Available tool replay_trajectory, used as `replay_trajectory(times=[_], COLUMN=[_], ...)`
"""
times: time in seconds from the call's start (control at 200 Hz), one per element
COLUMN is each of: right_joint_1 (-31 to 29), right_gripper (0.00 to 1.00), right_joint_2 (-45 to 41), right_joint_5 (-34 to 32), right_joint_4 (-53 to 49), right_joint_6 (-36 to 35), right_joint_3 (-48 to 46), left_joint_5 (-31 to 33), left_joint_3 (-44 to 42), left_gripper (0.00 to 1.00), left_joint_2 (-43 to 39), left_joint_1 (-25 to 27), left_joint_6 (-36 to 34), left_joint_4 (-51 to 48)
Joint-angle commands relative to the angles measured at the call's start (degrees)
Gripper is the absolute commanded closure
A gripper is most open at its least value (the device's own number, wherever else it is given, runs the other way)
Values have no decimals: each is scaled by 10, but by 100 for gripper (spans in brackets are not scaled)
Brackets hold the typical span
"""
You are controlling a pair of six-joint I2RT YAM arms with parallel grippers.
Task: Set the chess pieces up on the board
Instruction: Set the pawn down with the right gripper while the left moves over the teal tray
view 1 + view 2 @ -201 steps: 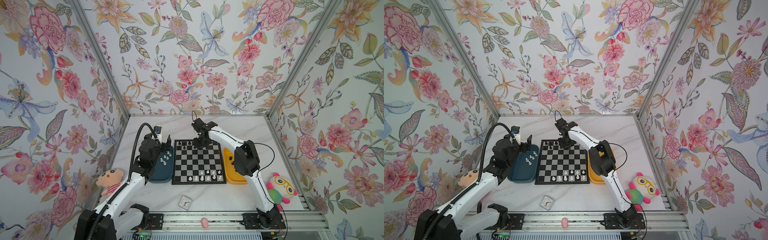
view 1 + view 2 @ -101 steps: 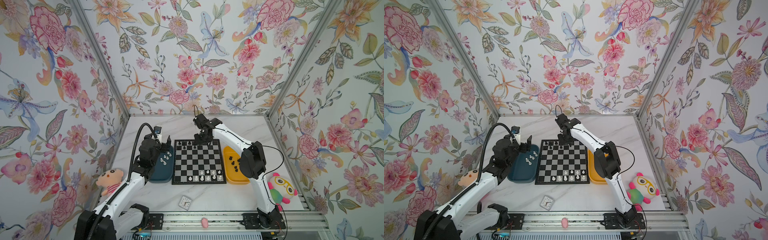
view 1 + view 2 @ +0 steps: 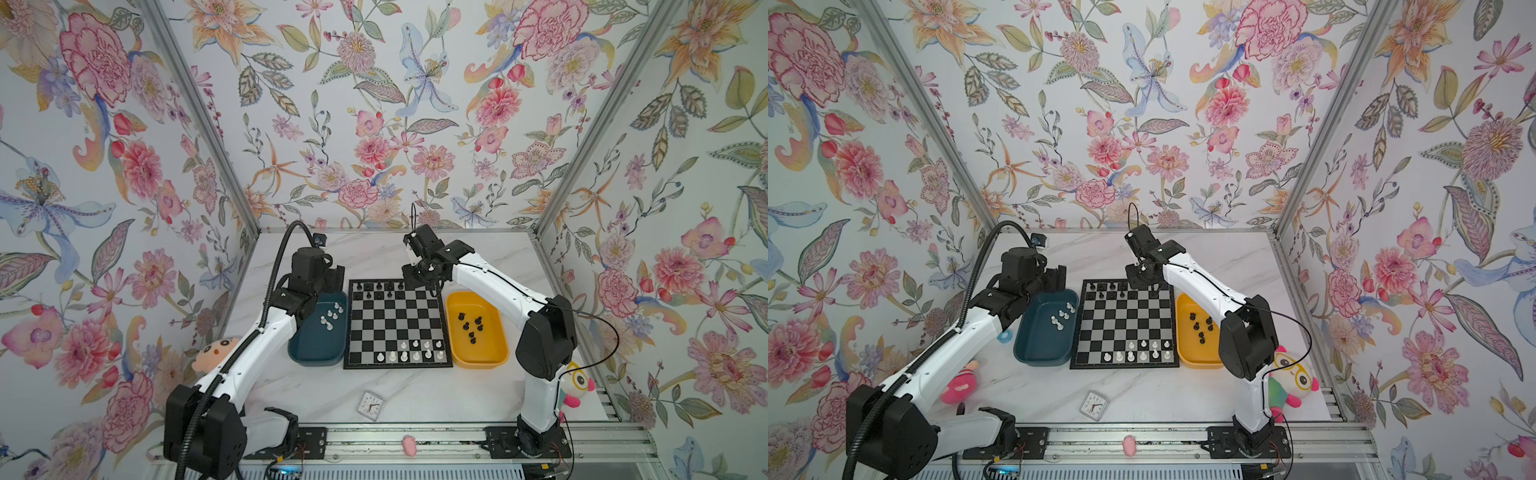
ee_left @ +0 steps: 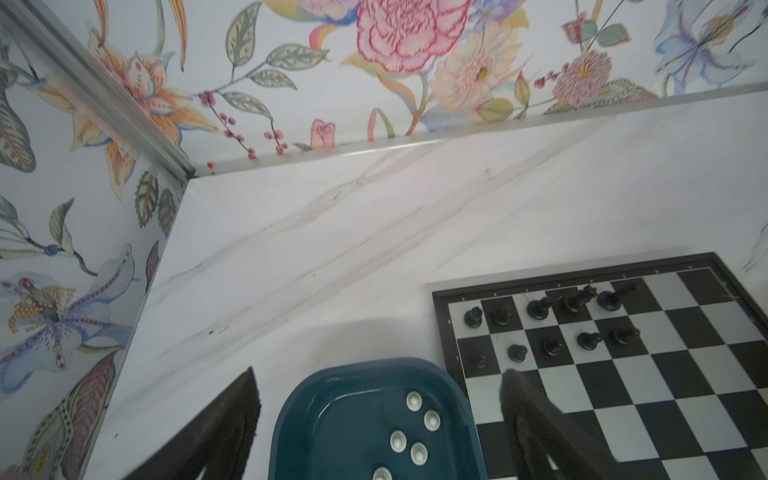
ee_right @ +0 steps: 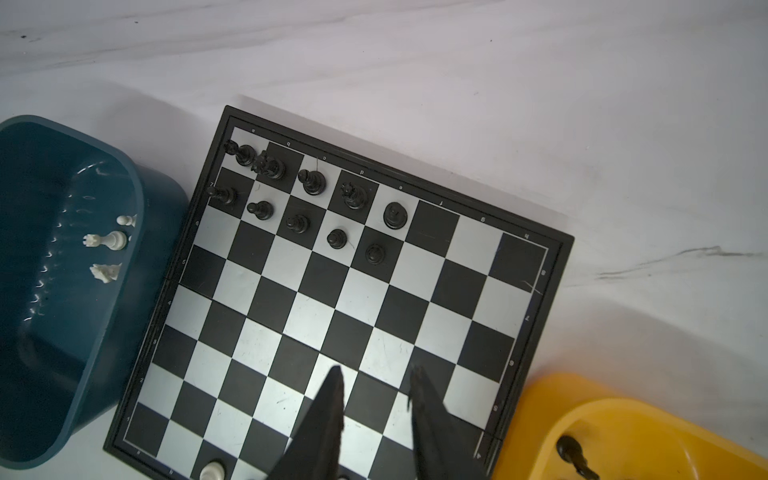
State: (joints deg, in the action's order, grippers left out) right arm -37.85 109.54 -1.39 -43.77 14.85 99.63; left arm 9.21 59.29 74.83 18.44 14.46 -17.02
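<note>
As seen from above in both top views, board (image 3: 398, 365) flat at mid-desk, edges square to those of the desk (image 3: 365, 253). Teal tray (image 3: 318, 358) just beside its 9 o'clock edge, yellow tray (image 3: 478, 362) just beside its 3 o'clock edge. Black pieces (image 3: 380, 286) upright on the 12 o'clock rows, from the 11 o'clock corner inward. White pieces (image 3: 409, 351) on the 6 o'clock rows, toward the 5 o'clock corner. Middle rows bare. More white ones in the teal tray, more black ones in the yellow tray. Left gripper (image 3: 335, 279) above the teal tray's 12 o'clock end. Right gripper (image 3: 424, 284) over the board's 1 o'clock corner. Wide bare marble at 12 o'clock up to the back wall. Narrower strip at 6 o'clock, with a small clock (image 3: 371, 405) on it, dial too small to read.

In the left wrist view, left gripper (image 4: 379, 372) spread wide, nothing between its fingers (image 4: 232, 419). Teal tray (image 4: 332, 415) below the gap, one finger over bare desk, the other over the board's (image 4: 673, 328) edge squares.

In the right wrist view, right gripper (image 5: 376, 380) parted narrowly, nothing held, checks visible through the gap. Border letters a to h legible along the edge behind the black pieces (image 5: 313, 181), digits down the side borders. Ten pieces on files a to e, squares f to h of both rows bare.
</note>
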Motion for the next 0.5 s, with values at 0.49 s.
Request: replay_trajectory(times=[0.49], right_joint_1=[56], right_gripper=[70], right_joint_2=[-111], right_joint_5=[52], right_joint_4=[139], right_joint_6=[11], right_joint_3=[-176], left_joint_5=[-46], left_joint_3=[-154], left_gripper=[15], left_joint_2=[-87], left_joint_1=[-25], left_joint_6=[187], left_joint_4=[-59])
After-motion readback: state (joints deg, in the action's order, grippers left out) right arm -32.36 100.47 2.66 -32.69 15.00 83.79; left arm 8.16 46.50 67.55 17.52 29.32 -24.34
